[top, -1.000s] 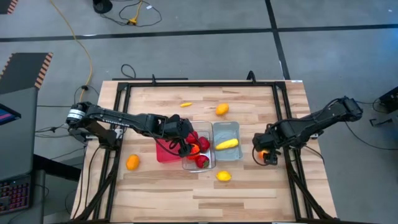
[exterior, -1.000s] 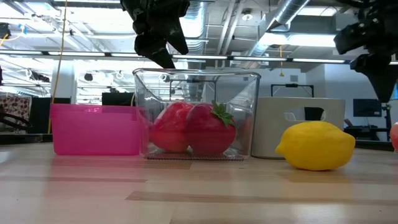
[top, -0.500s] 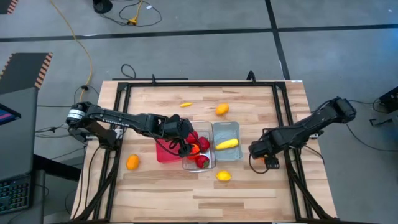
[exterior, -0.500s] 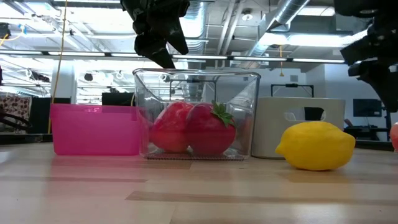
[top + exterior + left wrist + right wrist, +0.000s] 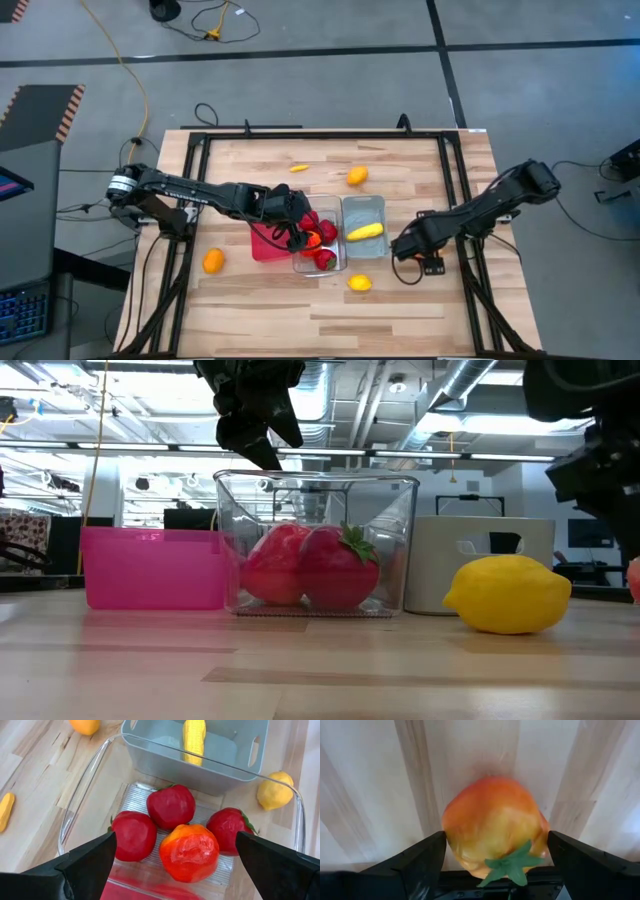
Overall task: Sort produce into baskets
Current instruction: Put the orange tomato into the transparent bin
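Note:
My left gripper (image 5: 298,236) hangs open over the clear bin (image 5: 322,262), touching nothing. In the left wrist view (image 5: 175,840) an orange-red pepper (image 5: 189,852) and three red round fruits (image 5: 171,806) lie on the bin's floor below it. The red bin (image 5: 262,248) stands to the clear bin's left. The pale blue bin (image 5: 364,212), to its right, holds a yellow elongated piece (image 5: 365,231). My right gripper (image 5: 404,247), right of the blue bin, is shut on an orange-yellow round fruit (image 5: 492,822) with a green stem. My right gripper pinches the round fruit's two opposite sides (image 5: 451,832) between its two fingers. The fingers slant down toward the table's right. The green stem (image 5: 512,864) faces back toward the wrist. The wooden tabletop shows behind the fruit; whether the fruit is clear of it, I cannot tell.
On the table lie an orange (image 5: 213,261) at the near left, a lemon (image 5: 359,283) in front of the bins, an orange (image 5: 357,176) and a small yellow elongated piece (image 5: 298,168) behind them. A black frame (image 5: 455,190) runs along the table's edges.
My right gripper has gone down, with the round fruit between its fingers.

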Controlling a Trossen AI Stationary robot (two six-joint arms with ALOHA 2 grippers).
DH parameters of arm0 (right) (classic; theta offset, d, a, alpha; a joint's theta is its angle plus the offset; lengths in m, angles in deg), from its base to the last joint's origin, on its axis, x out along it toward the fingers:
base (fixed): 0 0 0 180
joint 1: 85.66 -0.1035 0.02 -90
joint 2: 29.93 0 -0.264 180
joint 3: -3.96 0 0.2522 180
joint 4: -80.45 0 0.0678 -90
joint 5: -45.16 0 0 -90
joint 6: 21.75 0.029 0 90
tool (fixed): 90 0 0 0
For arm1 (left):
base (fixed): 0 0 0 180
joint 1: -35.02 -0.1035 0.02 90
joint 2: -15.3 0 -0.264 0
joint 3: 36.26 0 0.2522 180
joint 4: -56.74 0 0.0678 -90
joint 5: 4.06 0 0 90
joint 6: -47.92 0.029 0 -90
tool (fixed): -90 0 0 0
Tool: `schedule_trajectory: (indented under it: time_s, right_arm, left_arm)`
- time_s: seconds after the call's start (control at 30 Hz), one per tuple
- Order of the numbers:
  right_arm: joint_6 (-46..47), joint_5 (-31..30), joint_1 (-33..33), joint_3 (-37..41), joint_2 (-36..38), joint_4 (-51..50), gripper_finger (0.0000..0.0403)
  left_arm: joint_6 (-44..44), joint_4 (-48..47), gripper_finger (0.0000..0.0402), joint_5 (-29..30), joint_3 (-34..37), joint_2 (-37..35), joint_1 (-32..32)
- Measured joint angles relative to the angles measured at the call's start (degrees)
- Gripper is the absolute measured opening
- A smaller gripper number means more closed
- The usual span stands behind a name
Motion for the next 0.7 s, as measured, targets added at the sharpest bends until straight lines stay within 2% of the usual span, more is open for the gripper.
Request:
schedule_trajectory:
  time_s: [0.33, 0.7]
  right_arm:
    - [-0.82, 0.29, 0.13, -0.24, -3.91, 1.47, 0.0363]
    - [-0.78, 1.33, 2.11, -0.09, -3.68, 2.27, 0.0300]
  left_arm:
    - [-0.01, 0.00, 0.0394, 0.00, 0.00, 0.00, -0.01]
    - [0.00, 0.00, 0.0394, -0.01, 0.00, 0.00, -0.01]
